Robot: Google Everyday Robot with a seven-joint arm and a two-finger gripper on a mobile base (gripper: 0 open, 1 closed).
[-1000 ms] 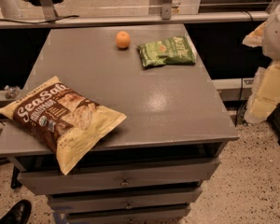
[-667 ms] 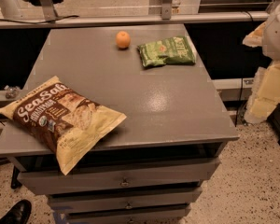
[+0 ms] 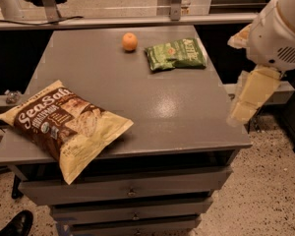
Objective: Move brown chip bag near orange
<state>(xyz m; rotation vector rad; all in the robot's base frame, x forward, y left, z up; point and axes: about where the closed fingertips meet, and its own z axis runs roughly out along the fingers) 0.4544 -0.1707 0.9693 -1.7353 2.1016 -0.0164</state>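
Pale yellow under a rounded white housing, the robot's claw hangs off the right side of the flat grey tabletop, beyond its edge and clear of everything on it; whether it is apart or together I cannot tell from this view, and it holds nothing that can be seen.

Lying flat at the front left corner is the large crinkly brown chip bag with white "Sea Salt" script and pale yellow-tan edges; its lower corner juts over the front edge of the tabletop, and its left end overhangs the left side.

Well apart from it, near the back edge and a little left of centre, sits the small round orange fruit; just to the right of that fruit, not touching it, lies a smaller green chip bag, also flat.

Under the tabletop are stacked grey metal drawers; a speckled floor shows at the right, and a black shoe sits at the bottom left corner.
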